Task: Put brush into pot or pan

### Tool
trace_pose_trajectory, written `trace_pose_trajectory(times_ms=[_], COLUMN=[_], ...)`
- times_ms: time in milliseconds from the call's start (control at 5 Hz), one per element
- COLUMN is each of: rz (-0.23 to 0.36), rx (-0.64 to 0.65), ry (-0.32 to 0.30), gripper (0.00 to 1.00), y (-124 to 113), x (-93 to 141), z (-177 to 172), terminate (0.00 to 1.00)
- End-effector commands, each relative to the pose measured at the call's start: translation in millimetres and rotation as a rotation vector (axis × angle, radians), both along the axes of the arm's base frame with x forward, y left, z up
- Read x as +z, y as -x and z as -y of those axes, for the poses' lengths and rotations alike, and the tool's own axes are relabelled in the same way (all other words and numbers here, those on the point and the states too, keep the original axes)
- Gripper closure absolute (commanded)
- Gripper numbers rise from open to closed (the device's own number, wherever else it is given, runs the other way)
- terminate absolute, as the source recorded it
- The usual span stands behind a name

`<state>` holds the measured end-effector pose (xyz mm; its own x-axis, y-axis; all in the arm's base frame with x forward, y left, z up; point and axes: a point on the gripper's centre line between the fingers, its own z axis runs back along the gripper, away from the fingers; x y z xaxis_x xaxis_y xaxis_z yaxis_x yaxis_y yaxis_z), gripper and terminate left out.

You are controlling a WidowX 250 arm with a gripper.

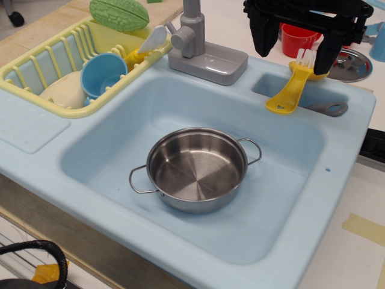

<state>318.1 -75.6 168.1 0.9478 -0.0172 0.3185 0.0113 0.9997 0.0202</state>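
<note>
The yellow brush (290, 89) lies tilted on the rim of the small side compartment (271, 84) at the back right of the sink. Its white bristles (305, 58) point up and away, and its rounded handle rests on the sink edge. The shiny steel pan (195, 171) with two wire loop handles stands empty in the middle of the blue sink basin (108, 150). My black gripper (293, 62) hangs over the bristle end, open. Its left finger stands clear of the brush. Its right finger (325, 57) is at the brush head.
A grey flat utensil (329, 109) lies in the side compartment under the brush. A grey faucet (195, 42) stands behind the basin. A yellow dish rack (36, 63) with a blue cup (103, 75) is at the back left. A red cup (298, 37) and a steel lid (354, 65) sit behind my gripper.
</note>
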Motion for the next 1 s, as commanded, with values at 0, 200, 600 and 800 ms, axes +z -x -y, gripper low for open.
trace_pose_trajectory(times_ms=[0,200,600,800], rz=[0.000,0.003,-0.033,-0.040], rx=[0.000,-0.005,0.024,0.022], ry=[0.000,-0.010,0.009,0.035], gripper=[0.00,0.00,0.00,0.00], y=[0,-2,-15,-18], x=[0,-8,-21,-32], z=[0,-2,-5,-8], terminate=[0.00,0.00,0.00,0.00])
